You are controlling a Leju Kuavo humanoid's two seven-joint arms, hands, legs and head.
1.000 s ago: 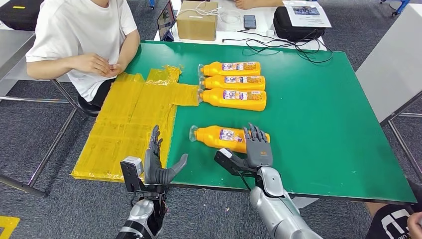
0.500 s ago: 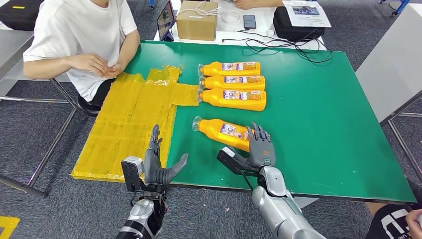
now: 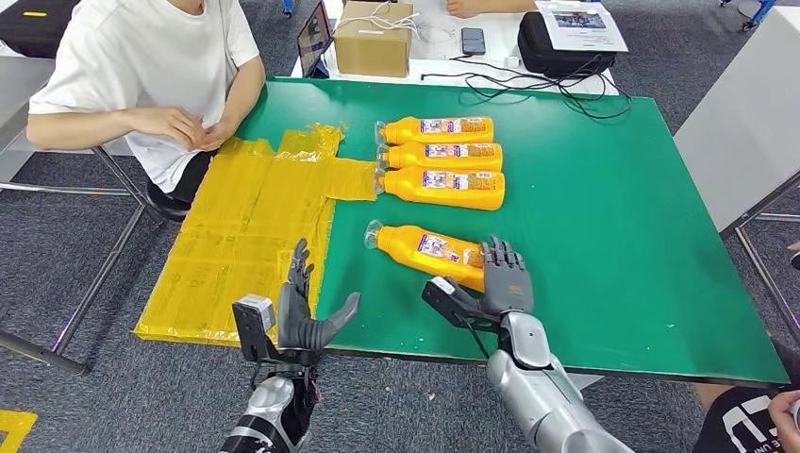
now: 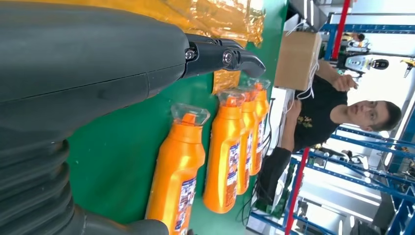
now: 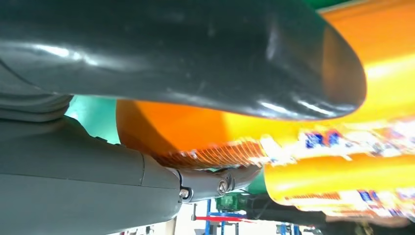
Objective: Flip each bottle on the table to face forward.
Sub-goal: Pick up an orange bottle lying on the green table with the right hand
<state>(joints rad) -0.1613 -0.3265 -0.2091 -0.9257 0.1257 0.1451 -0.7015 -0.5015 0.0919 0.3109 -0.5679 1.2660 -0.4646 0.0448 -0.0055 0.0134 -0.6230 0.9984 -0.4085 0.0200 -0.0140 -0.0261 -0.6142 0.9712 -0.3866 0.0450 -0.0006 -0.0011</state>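
Green table [image 3: 604,236], four orange bottles [image 3: 441,157], yellow sheets [image 3: 247,231]

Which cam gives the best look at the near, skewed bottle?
Head view: the near bottle shows cap to base, skewed on the green table, right hand at its base. Left wrist view shows most of it. Right wrist view has a blurred close-up.

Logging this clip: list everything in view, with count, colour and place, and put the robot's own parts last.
row bottles: 3, orange, lying side by side at the table's far middle
near bottle: 1, orange, lying askew near the front edge
table: 1, green
plastic sheet: 1, yellow, table's left part
cardboard box: 1, brown, beyond the table
bag: 1, black, beside the box
person: 1, white shirt, seated at left
left hand: open, front edge
right hand: on the near bottle's base
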